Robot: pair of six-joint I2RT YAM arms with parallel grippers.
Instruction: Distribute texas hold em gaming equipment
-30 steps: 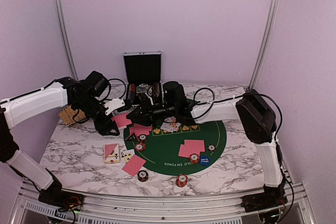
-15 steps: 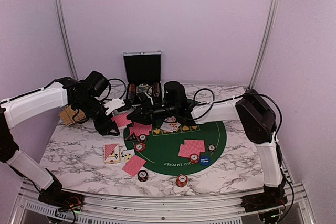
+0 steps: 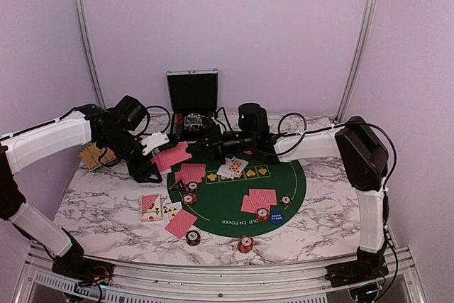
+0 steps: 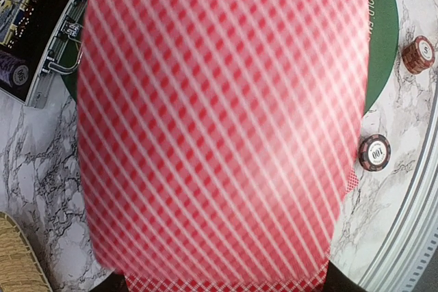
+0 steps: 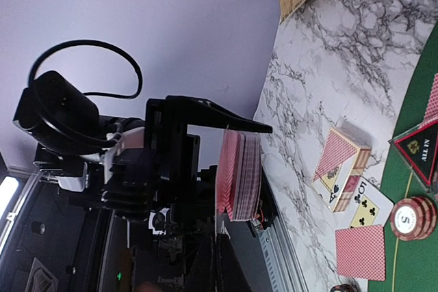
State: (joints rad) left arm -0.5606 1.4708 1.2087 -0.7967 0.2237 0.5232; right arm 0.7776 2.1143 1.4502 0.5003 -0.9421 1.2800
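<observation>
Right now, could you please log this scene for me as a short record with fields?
left gripper: shut on the red-backed deck, held above the table's left side
right gripper: close to that deck; shut
green mat: face-up cards, face-down cards, blue disc
case: open, at the back
woven tray: far left

Case [image 3: 192, 91] behind mat [image 3: 298, 182], tray [image 3: 90, 155] far left, card pair [image 3: 258, 200] on mat, chip stack [image 3: 245, 244] before it

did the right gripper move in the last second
Yes. The right gripper shifted rightward and farther back, closer to the black case.
</observation>
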